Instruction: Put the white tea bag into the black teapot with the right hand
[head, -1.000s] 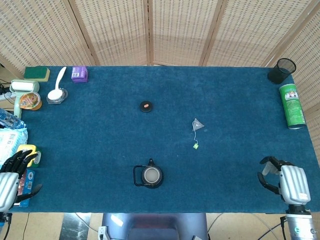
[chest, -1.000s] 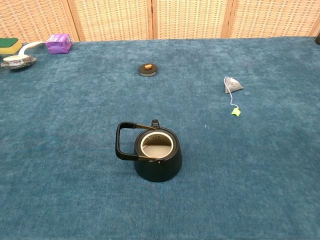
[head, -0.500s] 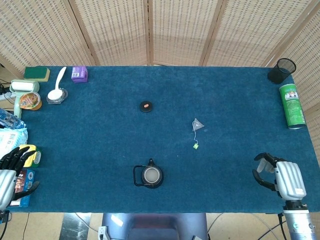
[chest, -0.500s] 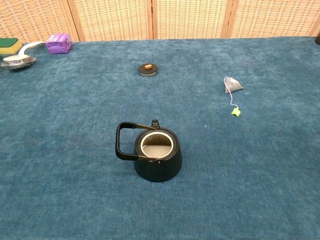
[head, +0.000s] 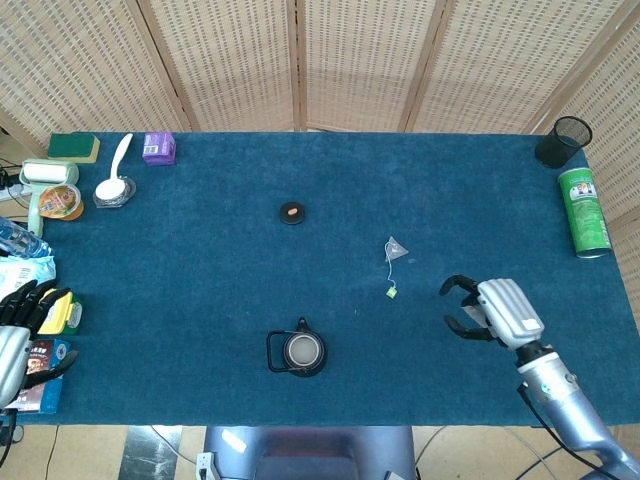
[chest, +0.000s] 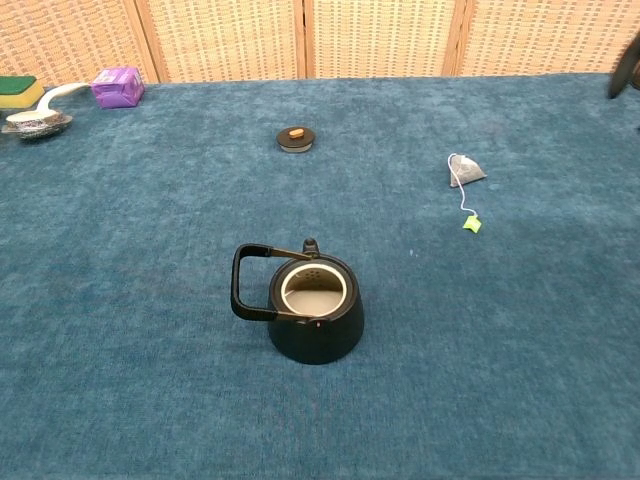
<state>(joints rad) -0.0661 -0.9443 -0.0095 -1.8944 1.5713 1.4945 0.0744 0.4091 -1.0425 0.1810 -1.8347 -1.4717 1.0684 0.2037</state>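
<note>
The white tea bag (head: 397, 248) (chest: 467, 170) lies on the blue table with its string trailing to a green tag (head: 392, 291) (chest: 472, 224). Near the front edge stands the black teapot (head: 303, 352) (chest: 315, 310), lid off, its handle to the left. My right hand (head: 487, 310) hovers over the table to the right of the tag, fingers apart, holding nothing. Over the table's left edge my left hand (head: 20, 330) is empty too, fingers spread. In the chest view only a dark tip of the right hand shows at the right edge.
The teapot lid (head: 292, 212) (chest: 294, 138) lies behind the pot. A green can (head: 584, 212) and a black mesh cup (head: 563, 141) stand at the far right. A purple box (head: 158, 148), a spoon on a dish (head: 113, 186), a sponge (head: 74, 146) and packets crowd the left side.
My right hand has swung from the front right corner leftward and inward over the table, toward the tea bag. The left hand has shifted slightly at the left edge.
</note>
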